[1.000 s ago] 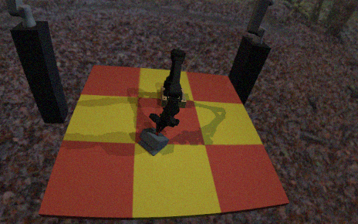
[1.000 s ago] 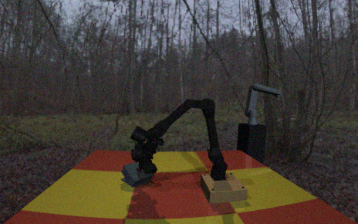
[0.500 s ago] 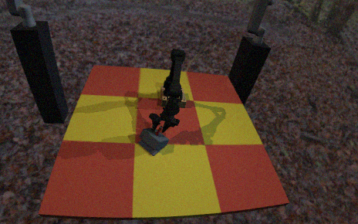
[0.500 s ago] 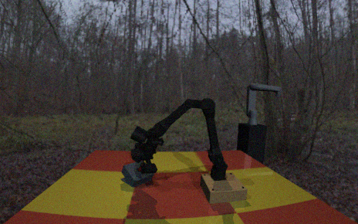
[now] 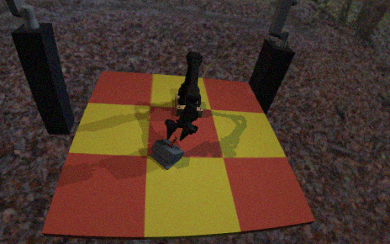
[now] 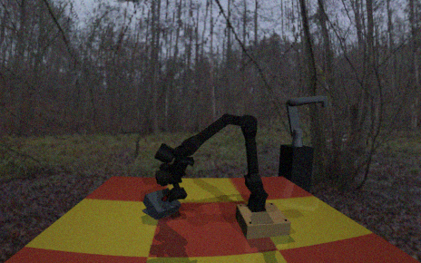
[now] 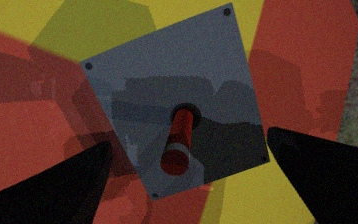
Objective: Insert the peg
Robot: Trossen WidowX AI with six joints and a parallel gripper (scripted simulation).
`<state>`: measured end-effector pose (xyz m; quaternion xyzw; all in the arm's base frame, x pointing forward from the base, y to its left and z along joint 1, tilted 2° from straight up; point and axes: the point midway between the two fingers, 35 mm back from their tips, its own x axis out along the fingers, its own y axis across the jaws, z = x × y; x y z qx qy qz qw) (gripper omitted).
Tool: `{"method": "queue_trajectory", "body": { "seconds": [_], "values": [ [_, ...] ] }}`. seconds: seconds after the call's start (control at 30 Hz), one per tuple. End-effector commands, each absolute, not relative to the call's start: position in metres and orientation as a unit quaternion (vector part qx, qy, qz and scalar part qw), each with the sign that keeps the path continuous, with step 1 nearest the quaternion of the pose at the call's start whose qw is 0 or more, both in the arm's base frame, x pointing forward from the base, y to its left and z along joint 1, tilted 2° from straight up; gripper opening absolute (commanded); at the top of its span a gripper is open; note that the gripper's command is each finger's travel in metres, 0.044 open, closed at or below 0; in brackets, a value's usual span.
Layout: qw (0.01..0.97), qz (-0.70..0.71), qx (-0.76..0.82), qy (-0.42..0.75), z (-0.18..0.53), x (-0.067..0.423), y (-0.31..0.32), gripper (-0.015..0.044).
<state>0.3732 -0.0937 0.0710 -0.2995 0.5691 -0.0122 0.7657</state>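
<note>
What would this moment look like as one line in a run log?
gripper: open, empty | red peg: seated in hole of grey panel | next: retreat

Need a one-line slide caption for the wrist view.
Open gripper straddles the red peg seated in the hole of the grey sloped panel, fingers apart from it.

1. Peg (image 7: 180, 140): red cylinder with a pale band near its free end, bottom end seated in the hole, sticking out of the face.
2. Panel (image 7: 146, 75): grey-blue square, sloped, dark hole (image 7: 185, 109) at centre, corner screws.
</note>
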Motion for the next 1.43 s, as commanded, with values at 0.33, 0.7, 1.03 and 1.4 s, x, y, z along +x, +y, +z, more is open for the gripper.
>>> {"method": "queue_trajectory", "body": {
  "seconds": [0.33, 0.7, 1.03, 1.4],
  "values": [
    [0.767, -0.012, -0.300, 0.568, 0.098, 0.366, -0.082, 0.0440],
    [0.766, -0.011, -0.300, 0.569, 0.118, 0.357, -0.073, 0.0440],
    [0.766, -0.010, -0.300, 0.569, 0.133, 0.349, -0.067, 0.0440],
    [0.766, -0.010, -0.299, 0.569, 0.139, 0.346, -0.064, 0.0440]
  ]
}}
